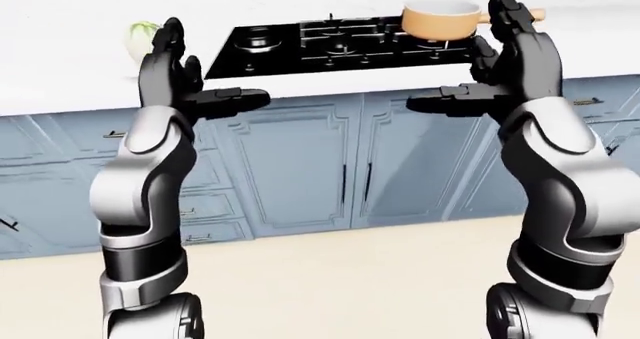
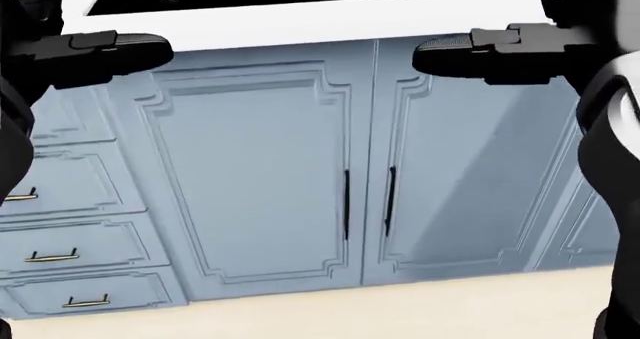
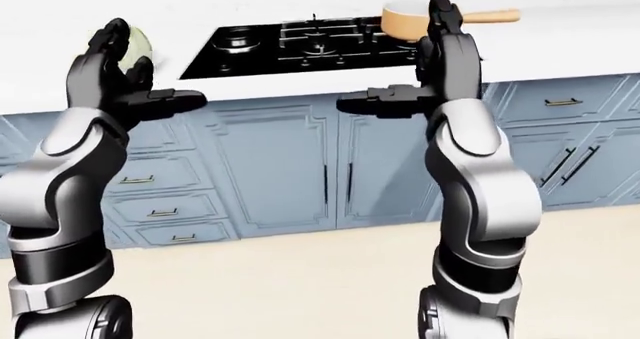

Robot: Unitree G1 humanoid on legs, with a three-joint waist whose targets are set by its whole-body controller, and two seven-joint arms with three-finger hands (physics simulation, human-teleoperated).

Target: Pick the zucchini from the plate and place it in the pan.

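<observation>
My left robot hand [image 1: 175, 69] and right robot hand [image 1: 515, 58] are both raised, fingers spread, gripping nothing. The pan [image 1: 440, 19] sits on the black stove [image 1: 340, 43] atop the desk [image 1: 60, 61]. The zucchini [image 1: 140, 33] lies partly hidden behind my left fingers.

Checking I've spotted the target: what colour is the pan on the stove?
Orange, with a pale wooden handle; the pan shows best in the left-eye view.
</observation>
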